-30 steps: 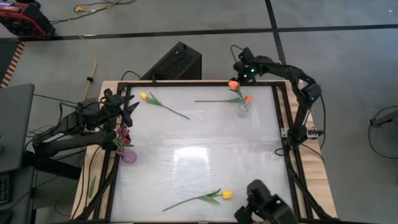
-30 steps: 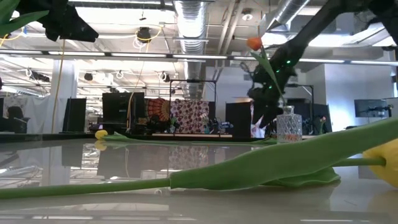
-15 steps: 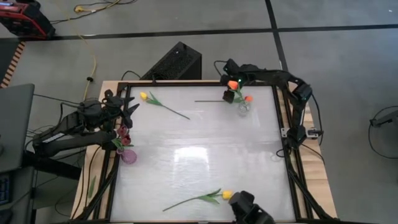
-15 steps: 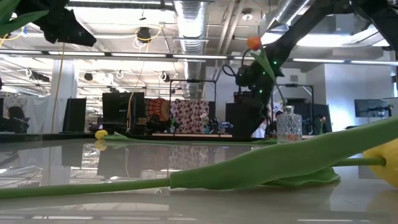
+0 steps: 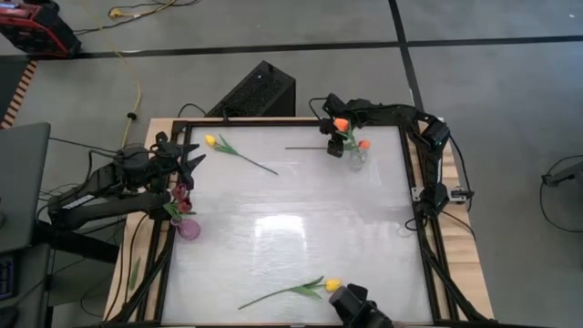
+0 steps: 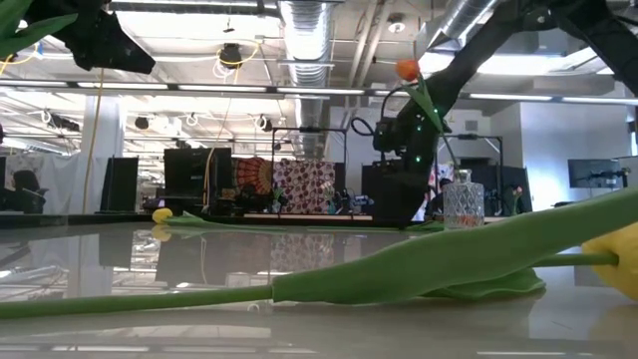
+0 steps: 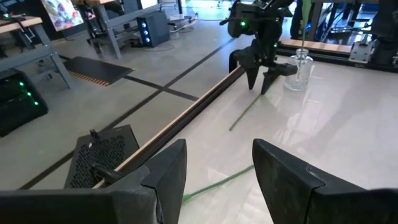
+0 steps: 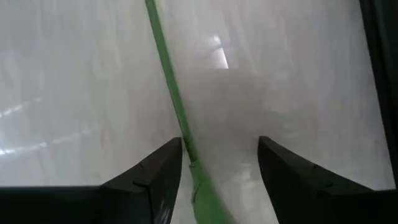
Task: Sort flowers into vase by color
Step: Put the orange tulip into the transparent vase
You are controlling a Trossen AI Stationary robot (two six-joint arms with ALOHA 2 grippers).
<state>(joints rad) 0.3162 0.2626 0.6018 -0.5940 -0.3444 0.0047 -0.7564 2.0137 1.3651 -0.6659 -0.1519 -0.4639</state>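
Observation:
At the far right stands a clear vase holding a tall orange tulip. A second orange head shows right at the vase. A green stem lies on the table left of the vase. My right gripper is open and points down, a finger on each side of that stem, which runs close by one finger. My left gripper waits open at the left edge, above a pink vase with dark red tulips. One yellow tulip lies far left, another at the near edge.
A black frame rail borders the table. A black box stands on the floor beyond the far edge. A dark object sits at the near edge beside the yellow head. The table's middle holds nothing.
My right gripper has swung from beyond the far edge toward the table's left and come down, rolling as it went. It now stands over the lying stem beside the clear vase. The dark object at the near edge has shifted left.

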